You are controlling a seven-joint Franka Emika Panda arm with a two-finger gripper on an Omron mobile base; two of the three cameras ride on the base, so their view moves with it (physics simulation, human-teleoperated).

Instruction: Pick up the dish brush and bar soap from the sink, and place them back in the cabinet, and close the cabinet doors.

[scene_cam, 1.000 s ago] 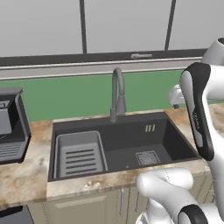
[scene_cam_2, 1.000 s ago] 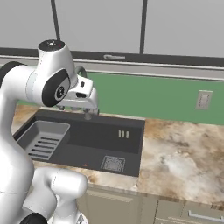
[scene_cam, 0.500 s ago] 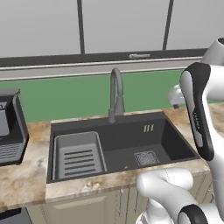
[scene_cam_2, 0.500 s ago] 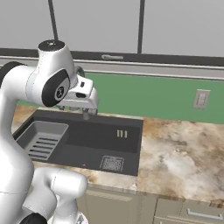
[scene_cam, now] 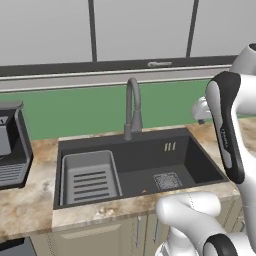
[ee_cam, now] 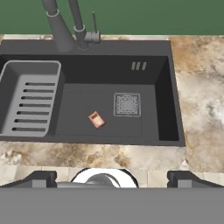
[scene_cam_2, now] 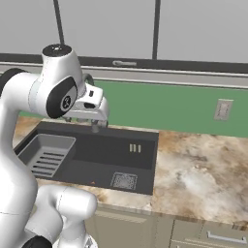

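Dark-grey sink (ee_cam: pixel 162 94) set in a marbled brown counter (ee_cam: pixel 202 87), seen from above in the hand view; grey ribbed tray insert (ee_cam: pixel 28 98) in its left part, square drain grate (ee_cam: pixel 127 104) on the basin floor right of centre; bar soap (ee_cam: pixel 96 119), small and pinkish-orange, flat on the basin floor just left of and slightly nearer than the grate, apart from the tray; same soap as an orange speck (scene_cam: pixel 144 191) near the front wall in the left base view; gooseneck faucet (scene_cam: pixel 132 109) rising at the back rim against the green wall (scene_cam: pixel 85 107); gripper (ee_cam: pixel 112 177) hanging high over the sink's front edge, fingertips (ee_cam: pixel 42 178) far apart at the bottom corners, nothing between them; dish brush not made out; black coffee machine (scene_cam: pixel 12 142) at the counter's left; light-grey wall cabinets (scene_cam_2: pixel 121 26) above.
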